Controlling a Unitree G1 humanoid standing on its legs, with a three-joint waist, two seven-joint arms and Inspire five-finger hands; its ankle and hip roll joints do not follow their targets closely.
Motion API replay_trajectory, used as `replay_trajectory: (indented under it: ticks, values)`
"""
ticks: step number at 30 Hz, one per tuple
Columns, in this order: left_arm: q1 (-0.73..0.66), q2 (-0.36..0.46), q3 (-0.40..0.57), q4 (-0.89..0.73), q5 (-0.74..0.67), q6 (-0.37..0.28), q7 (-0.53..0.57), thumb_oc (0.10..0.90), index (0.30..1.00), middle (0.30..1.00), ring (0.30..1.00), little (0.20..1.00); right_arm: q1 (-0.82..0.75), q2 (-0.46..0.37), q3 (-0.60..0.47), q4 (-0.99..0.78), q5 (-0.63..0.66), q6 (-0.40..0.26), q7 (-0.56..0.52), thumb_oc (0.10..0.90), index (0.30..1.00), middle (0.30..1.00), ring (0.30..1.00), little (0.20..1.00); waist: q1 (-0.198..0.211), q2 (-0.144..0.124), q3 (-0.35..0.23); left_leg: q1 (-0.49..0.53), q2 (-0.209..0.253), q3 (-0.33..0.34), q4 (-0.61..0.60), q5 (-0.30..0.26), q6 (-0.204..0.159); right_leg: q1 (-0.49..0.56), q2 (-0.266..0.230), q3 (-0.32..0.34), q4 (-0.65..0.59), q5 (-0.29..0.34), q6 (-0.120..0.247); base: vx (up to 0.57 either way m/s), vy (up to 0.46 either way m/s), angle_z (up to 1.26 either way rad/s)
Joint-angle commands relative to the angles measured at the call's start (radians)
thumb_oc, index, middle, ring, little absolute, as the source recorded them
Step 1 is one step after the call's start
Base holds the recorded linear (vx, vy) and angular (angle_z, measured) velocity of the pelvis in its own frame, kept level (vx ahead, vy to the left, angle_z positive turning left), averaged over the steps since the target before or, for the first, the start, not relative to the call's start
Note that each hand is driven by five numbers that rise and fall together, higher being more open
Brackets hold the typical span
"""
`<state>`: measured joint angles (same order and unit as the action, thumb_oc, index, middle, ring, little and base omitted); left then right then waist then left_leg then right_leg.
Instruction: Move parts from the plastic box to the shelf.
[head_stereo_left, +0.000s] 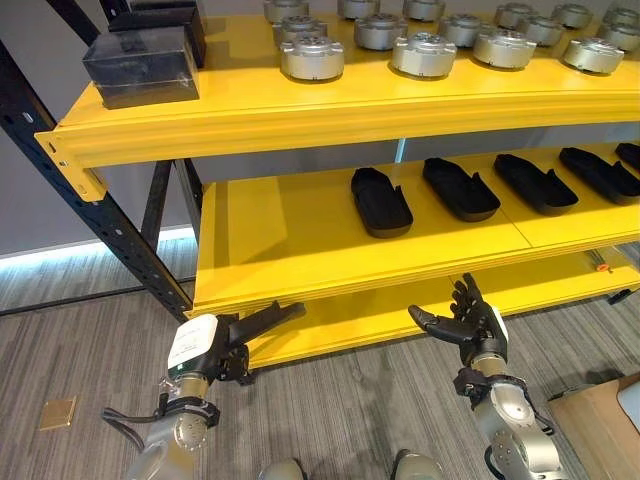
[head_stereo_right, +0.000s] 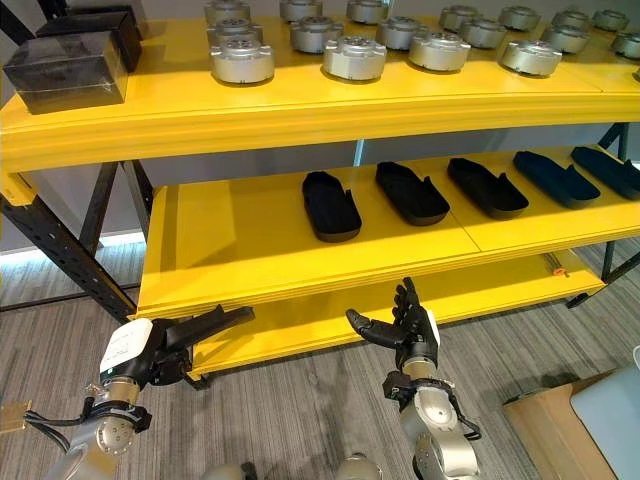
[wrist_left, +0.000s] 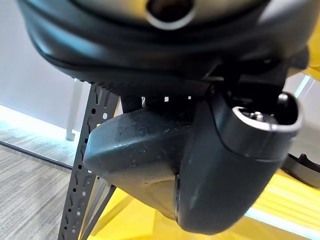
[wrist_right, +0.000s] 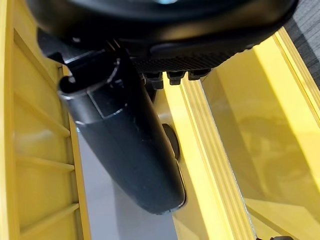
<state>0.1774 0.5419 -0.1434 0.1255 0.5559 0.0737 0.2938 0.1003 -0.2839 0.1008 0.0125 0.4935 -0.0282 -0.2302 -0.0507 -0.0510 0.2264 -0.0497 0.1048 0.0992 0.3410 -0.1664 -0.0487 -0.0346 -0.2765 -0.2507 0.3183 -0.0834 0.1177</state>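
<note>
Several round silver metal parts stand in rows on the top yellow shelf. Several black shoe-shaped parts lie side by side on the middle shelf, towards its right. My left hand hangs low in front of the bottom shelf, fingers closed around a black shoe-shaped part. My right hand is raised before the same shelf edge, fingers straight, thumb out to the side, empty. The right wrist view has the thumb beside yellow shelf edges.
Two dark boxes sit at the left end of the top shelf. The black perforated rack upright slants down on the left. A brown cardboard sheet with a pale box corner lies on the floor at the right. A small tan square lies at the left.
</note>
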Motion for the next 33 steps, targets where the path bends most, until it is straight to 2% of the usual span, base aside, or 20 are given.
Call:
replay_trajectory:
  ticks: [1, 10, 22, 33]
  values:
    - [-0.176, 0.036, 0.200, -0.194, -0.025, -0.065, 0.204, 0.400, 0.300, 0.300, 0.300, 0.300, -0.079, -0.028, -0.042, -0.043, 0.005, -0.104, 0.001, 0.900, 1.000, 1.000, 1.000, 1.000, 0.003, 0.013, -0.107, 0.039, 0.104, 0.007, -0.041, 0.030, -0.050, 0.062, -0.030, 0.006, 0.010, -0.105, 0.021, 0.02, -0.066, 0.03]
    - [-0.191, 0.036, 0.235, -0.247, -0.032, -0.073, 0.239, 0.400, 0.300, 0.300, 0.300, 0.300, -0.089, -0.032, -0.044, -0.073, 0.005, -0.117, -0.001, 0.900, 1.000, 1.000, 1.000, 1.000, 0.006, 0.024, -0.097, 0.039, 0.109, 0.005, -0.045, 0.031, -0.056, 0.071, -0.031, 0.001, 0.010, -0.112, 0.019, 0.01, -0.015, 0.01]
    - [-0.198, 0.056, 0.337, -0.336, -0.034, -0.079, 0.306, 0.400, 0.300, 0.300, 0.300, 0.300, -0.075, -0.040, -0.066, -0.136, 0.004, -0.133, 0.012, 0.900, 1.000, 1.000, 1.000, 1.000, 0.000, 0.036, -0.103, 0.029, 0.111, 0.016, -0.070, 0.036, -0.054, 0.061, -0.028, 0.010, -0.024, -0.100, 0.024, 0.02, -0.004, -0.02]
    - [-0.294, 0.112, 0.386, -0.334, -0.025, -0.054, 0.363, 0.400, 0.300, 0.300, 0.300, 0.300, -0.076, -0.049, -0.058, -0.160, 0.010, -0.136, 0.023, 0.900, 1.000, 1.000, 1.000, 1.000, -0.015, 0.051, -0.105, 0.008, 0.112, 0.032, -0.082, 0.038, -0.057, 0.032, -0.021, 0.028, -0.053, -0.088, 0.030, 0.01, -0.002, -0.01]
